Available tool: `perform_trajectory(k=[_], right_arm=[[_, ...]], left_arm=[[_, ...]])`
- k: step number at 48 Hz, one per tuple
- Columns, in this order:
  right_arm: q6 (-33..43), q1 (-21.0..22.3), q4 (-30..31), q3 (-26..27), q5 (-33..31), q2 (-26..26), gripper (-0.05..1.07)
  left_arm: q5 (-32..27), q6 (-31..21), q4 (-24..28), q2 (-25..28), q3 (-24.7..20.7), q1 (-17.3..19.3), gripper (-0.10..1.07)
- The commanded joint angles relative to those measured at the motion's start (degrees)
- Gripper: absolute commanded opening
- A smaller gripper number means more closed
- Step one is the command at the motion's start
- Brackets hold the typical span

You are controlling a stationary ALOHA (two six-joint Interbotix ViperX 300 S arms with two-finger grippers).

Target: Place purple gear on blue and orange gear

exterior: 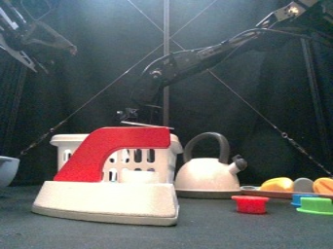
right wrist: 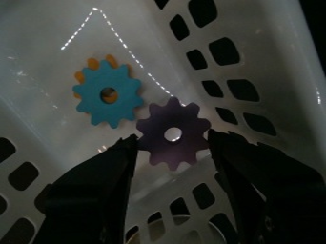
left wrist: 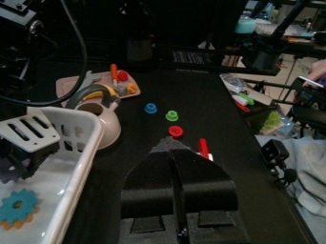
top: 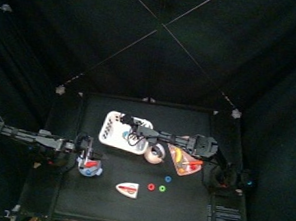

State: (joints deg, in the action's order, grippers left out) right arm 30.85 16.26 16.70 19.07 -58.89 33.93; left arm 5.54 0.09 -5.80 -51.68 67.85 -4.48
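my right gripper (right wrist: 173, 157) is inside the white basket (right wrist: 274, 57), with its jaws spread to each side of the purple gear (right wrist: 173, 134); i cannot tell if the pads already touch it. the purple gear lies flat on the basket floor, just beside the blue and orange gear (right wrist: 109, 92), their teeth almost meeting. i judge the purple gear to be light, stiff plastic, thin and a little slippery, so it should not bend, but it can tip or slide out if i squeeze only on the tooth tips. i think the best hold is across its rim, with the pads in the gaps between teeth. my left gripper (left wrist: 180, 143) rests over the table (left wrist: 254, 191), away from the basket, with its jaws pressed together.
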Motion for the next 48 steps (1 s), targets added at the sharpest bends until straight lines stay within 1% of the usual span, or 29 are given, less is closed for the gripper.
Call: perform_trajectory(k=[1, 8, 14, 20, 34, 48], right_arm=[[-0.18, 0.0, 0.18, 2.11, 0.26, -3.78, 0.7], [-0.26, -0.7, 0.18, 3.6, 0.44, -3.78, 0.7], [-0.26, -1.58, 0.26, 5.19, 1.93, -3.25, 0.7], [-0.35, -1.76, 0.26, 6.5, 2.72, -1.85, 0.7], [-0.35, -2.02, -0.26, 6.86, 3.16, 0.7, 0.7], [-0.35, -2.37, -1.05, 6.86, 4.39, 1.41, 0.7]], left_arm=[[0.26, 0.0, 0.0, 0.18, -0.62, 0.09, -0.03], [0.26, 0.0, 0.0, 0.09, -0.62, 0.09, -0.03], [0.26, 0.0, 0.0, 0.18, -0.62, 0.09, -0.03], [0.26, 0.0, 0.0, 0.18, -0.62, 0.09, -0.03], [0.18, 0.0, 0.09, 0.09, -0.62, 0.26, -0.03], [0.18, 0.0, 0.0, 0.09, -0.62, 0.44, -0.03]])
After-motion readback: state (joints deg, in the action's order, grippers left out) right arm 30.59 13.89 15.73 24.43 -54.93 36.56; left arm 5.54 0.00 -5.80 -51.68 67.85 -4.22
